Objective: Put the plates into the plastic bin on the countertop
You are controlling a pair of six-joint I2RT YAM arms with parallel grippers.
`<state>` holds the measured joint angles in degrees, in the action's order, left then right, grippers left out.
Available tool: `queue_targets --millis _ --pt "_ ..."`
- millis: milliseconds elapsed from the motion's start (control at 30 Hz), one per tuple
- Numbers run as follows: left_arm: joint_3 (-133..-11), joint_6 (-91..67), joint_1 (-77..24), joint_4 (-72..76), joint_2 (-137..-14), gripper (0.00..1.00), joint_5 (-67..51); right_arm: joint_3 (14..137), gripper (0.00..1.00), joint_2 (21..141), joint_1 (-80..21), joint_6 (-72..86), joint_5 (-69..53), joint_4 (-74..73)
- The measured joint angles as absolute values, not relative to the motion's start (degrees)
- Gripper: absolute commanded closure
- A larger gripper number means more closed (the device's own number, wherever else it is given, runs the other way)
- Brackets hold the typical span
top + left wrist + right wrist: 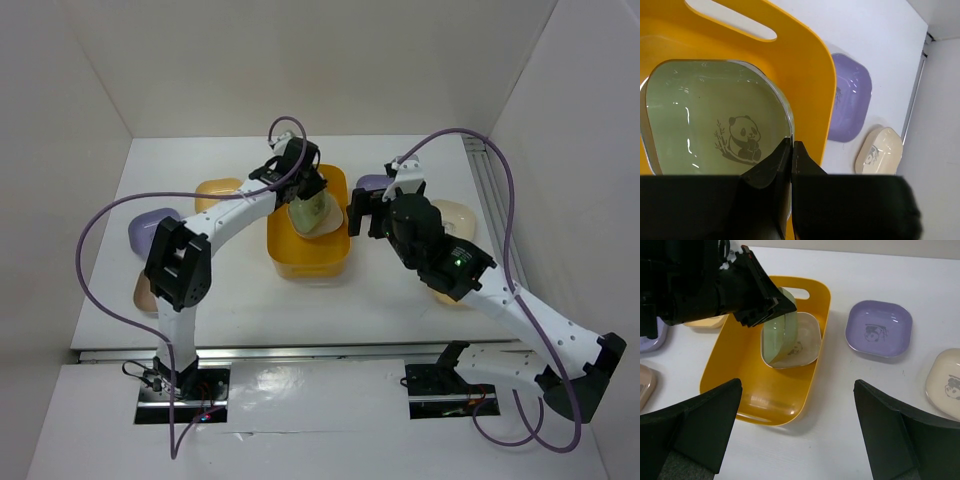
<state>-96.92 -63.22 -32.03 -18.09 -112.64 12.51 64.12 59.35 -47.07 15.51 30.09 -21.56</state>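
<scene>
Plates lie scattered on a white worktop [400,300] walled in white. Left gripper [791,150] pinches the green panda plate [705,120] over the orange bin [765,400] mid-worktop; right gripper [797,435] gapes wide. The right wrist and top external views show the cream plate [802,337] behind it.

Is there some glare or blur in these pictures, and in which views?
Left wrist view: white glints on the green plate, panda print sharp, the near jaws a dark blur. Right wrist view: soft glare inside the plastic bin, its own jaws blurred. Top external view: even light, strong reflection on the front metal strip.
</scene>
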Motion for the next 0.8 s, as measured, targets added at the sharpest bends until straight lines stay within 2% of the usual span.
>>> queue_targets --millis 200,233,267,400,533,600,667,800 --pt "-98.00 -63.22 -32.03 -17.63 -115.87 0.58 11.70 63.20 0.00 59.35 -46.26 15.51 29.28 -21.80" --pt "-98.00 -63.18 -32.01 -17.58 -115.90 0.49 11.62 63.20 0.00 59.33 -46.17 15.51 29.21 -21.78" --pt "-98.00 -63.31 -32.01 -17.52 -115.90 0.32 11.60 63.20 0.00 59.29 -46.06 15.51 29.10 -21.76" --pt "-97.97 -62.96 -32.53 -16.84 -115.13 0.11 12.19 63.20 0.00 59.27 -45.08 15.33 28.56 -21.74" --pt "-95.90 -62.59 -34.39 -16.84 -109.60 0.05 14.44 63.18 0.00 59.44 -41.67 15.31 27.53 -21.37" --pt "-94.13 -61.71 -35.77 -16.84 -104.71 0.05 15.90 63.18 0.00 60.12 -37.98 15.33 25.78 -20.60" --pt "-91.90 -60.82 -37.43 -16.27 -98.74 0.01 17.52 63.13 0.00 62.13 -31.40 15.25 22.63 -19.51" --pt "-87.20 -58.48 -41.08 -16.56 -86.26 0.01 21.21 62.85 0.00 69.71 -17.37 15.31 14.15 -15.81"
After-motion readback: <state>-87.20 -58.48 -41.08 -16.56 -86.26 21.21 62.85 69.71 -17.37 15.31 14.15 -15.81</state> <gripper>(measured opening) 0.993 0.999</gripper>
